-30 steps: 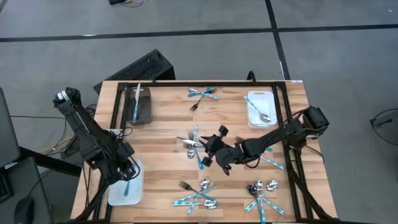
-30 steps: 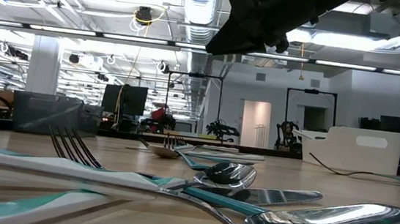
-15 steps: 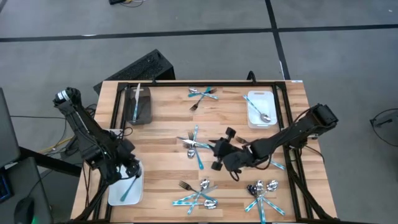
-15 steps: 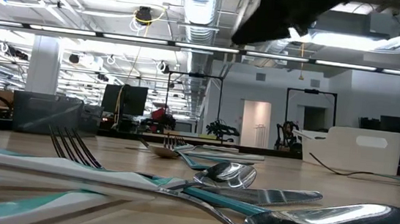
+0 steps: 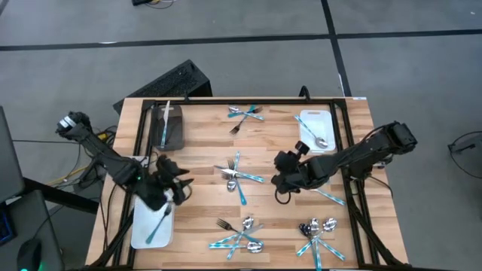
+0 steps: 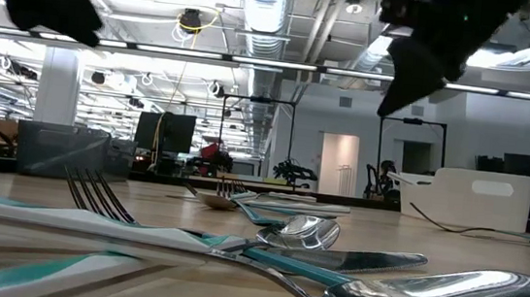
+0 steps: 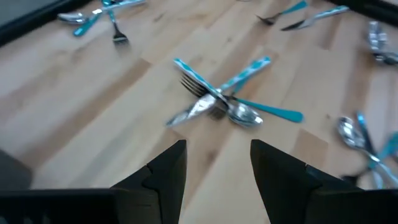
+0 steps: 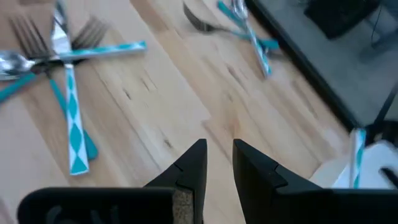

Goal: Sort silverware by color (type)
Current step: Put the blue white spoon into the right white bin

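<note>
Moved since earlier: left gripper (image 5: 175, 183) has swung off the white bin (image 5: 139, 233) toward the table's middle; right gripper (image 5: 282, 170) has drawn back toward the right edge.
Left gripper: fingers (image 7: 166, 177) spread apart, nothing between them, above bare wood.
Right gripper: fingers (image 8: 189, 168) stand close with a narrow gap, holding nothing.
White bin: at the front left corner, one teal-handled piece (image 5: 158, 223) lying in it.
Silverware: centre cluster (image 5: 236, 175) lies between both grippers; other clusters (image 5: 239, 235) sit along the front and back edges.
Dark bin (image 5: 167, 128): back left, one piece inside.
</note>
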